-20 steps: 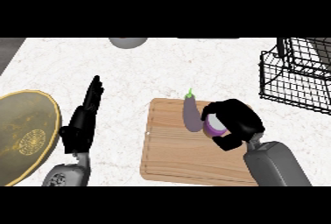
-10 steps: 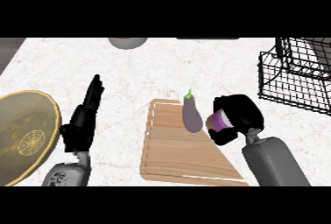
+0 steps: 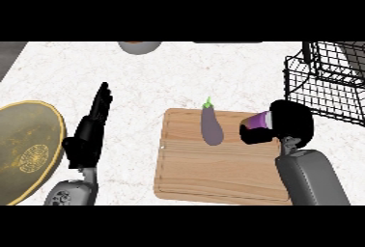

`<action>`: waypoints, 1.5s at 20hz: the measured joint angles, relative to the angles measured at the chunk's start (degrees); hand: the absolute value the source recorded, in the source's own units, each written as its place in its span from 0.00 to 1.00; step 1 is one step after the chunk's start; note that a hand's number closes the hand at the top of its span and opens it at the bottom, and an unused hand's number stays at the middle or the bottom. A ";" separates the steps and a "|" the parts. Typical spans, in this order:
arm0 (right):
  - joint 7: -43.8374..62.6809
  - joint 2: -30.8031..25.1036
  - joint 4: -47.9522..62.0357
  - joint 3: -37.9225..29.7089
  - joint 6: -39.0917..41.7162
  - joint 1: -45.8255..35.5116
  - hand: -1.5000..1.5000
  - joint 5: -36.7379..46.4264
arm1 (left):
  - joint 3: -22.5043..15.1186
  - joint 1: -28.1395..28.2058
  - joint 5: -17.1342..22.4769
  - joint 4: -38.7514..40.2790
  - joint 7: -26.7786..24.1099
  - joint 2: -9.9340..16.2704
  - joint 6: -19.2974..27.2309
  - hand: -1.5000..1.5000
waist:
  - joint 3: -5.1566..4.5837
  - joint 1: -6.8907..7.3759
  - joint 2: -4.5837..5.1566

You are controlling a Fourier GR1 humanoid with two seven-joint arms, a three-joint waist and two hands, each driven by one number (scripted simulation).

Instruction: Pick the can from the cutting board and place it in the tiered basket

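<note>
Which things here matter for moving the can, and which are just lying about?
Part of the job:
purple can, held in the right hand
light wooden cutting board
black wire tiered basket

Lying about:
purple eggplant on the board
round golden plate
grey bowl at the far edge
left hand, resting open

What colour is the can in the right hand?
Purple, with a paler end; the small cylindrical can shows between the curled fingers of the right hand in the head view.
</note>
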 measured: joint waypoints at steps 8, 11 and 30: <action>7.99 -1.98 -18.03 -4.06 11.80 -6.77 1.00 1.63 | -0.10 -0.01 -0.39 0.16 0.07 -0.32 0.33 0.50 | 0.11 -0.19 0.08; 8.00 -2.08 -24.00 -6.40 17.30 -11.20 1.00 1.50 | -0.54 0.20 -0.77 0.58 -0.34 -0.64 0.46 0.50 | 0.10 -0.13 0.09; 8.88 -7.31 -13.79 -29.76 23.37 -38.66 1.00 -4.21 | -1.27 -0.14 -0.75 0.21 -0.29 -0.34 0.58 0.50 | 0.15 0.72 0.47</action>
